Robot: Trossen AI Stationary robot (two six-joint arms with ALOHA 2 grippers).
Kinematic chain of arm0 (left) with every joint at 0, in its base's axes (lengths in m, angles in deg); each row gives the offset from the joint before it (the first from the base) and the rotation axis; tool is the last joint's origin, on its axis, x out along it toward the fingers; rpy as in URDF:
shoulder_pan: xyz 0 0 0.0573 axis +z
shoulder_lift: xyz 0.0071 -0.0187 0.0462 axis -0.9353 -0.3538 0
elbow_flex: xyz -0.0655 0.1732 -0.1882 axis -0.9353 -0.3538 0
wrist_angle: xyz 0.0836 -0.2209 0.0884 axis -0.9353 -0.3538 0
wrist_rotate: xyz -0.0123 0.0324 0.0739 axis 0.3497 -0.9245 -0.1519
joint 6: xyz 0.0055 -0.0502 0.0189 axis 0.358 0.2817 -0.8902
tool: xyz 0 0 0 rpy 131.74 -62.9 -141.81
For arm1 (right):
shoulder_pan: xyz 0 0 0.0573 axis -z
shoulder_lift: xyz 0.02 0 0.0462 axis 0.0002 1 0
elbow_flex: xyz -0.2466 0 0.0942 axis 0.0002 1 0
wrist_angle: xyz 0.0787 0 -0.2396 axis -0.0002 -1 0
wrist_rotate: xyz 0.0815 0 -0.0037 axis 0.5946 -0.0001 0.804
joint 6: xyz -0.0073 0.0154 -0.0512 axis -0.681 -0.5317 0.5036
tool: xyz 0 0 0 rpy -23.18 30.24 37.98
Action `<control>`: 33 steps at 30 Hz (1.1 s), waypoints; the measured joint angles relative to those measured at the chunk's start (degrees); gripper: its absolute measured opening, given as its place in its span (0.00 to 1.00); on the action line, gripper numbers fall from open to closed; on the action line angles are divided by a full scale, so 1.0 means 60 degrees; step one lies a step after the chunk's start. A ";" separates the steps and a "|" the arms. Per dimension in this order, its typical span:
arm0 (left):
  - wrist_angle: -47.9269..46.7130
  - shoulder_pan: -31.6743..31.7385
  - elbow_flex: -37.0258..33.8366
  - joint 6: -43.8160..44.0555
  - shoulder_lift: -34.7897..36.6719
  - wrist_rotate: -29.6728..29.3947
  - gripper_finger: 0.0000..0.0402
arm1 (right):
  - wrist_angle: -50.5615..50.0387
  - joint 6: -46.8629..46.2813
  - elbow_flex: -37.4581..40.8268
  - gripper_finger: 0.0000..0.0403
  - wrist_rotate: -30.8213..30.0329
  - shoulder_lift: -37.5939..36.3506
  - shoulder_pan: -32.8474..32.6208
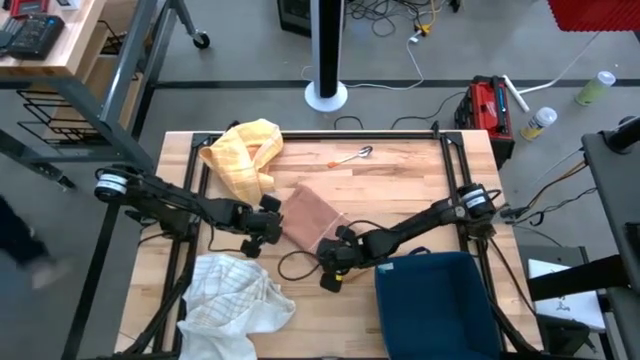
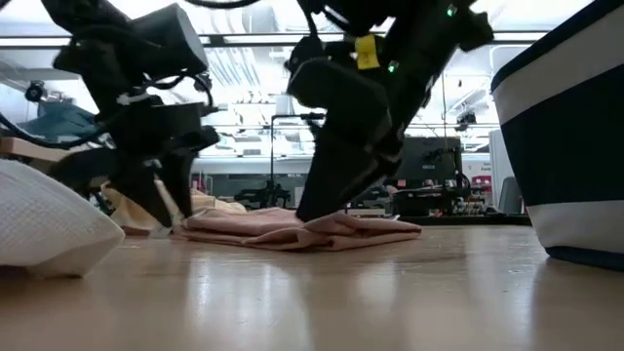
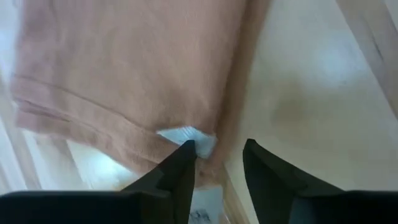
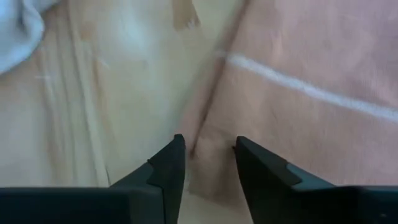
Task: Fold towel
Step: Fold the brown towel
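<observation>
- Near the middle of the worktop we find the pink towel (image 1: 310,215) lying flat in a compact folded shape, its layers stacked as seen in the low view.
- Left gripper (image 1: 268,226) sits at the towel's left edge; in its wrist view the fingers (image 3: 180,171) stand apart, with a towel corner and white label (image 3: 186,138) just ahead of them, nothing pinched.
- Right gripper (image 1: 337,262) sits at the towel's near corner, toward the front edge of the worktop; its jaws are likewise parted over the hem, not holding cloth.
- We judge the step in hand to be the release after a fold: both grippers are letting go with the towel resting on the wood.
- To do it well: lift both grippers straight up before moving sideways, so no finger drags the top layer and undoes the fold.
- Check that edges stay aligned; the left-side hem looks slightly offset between layers.
- Other items: yellow cloth (image 1: 243,153) toward the far-left corner, white cloth (image 1: 235,298) at the front-left, dark blue bin (image 1: 432,305) at the front-right, all apart from the towel.
</observation>
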 joint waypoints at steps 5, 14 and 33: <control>0.0265 0.0060 -0.0164 0.0092 -0.0109 0.0026 0.29 | 0.0109 -0.0103 -0.0120 0.34 0.0058 0.0339 -0.0021; 0.0310 0.0055 -0.0174 0.0588 0.0070 0.0848 0.08 | -0.0209 -0.0310 -0.0168 0.23 0.0050 0.0152 -0.0022; 0.0963 0.0062 -0.0043 -0.0746 0.0197 -0.0091 0.34 | -0.0878 -0.0305 -0.0341 0.01 0.0050 0.0139 -0.0022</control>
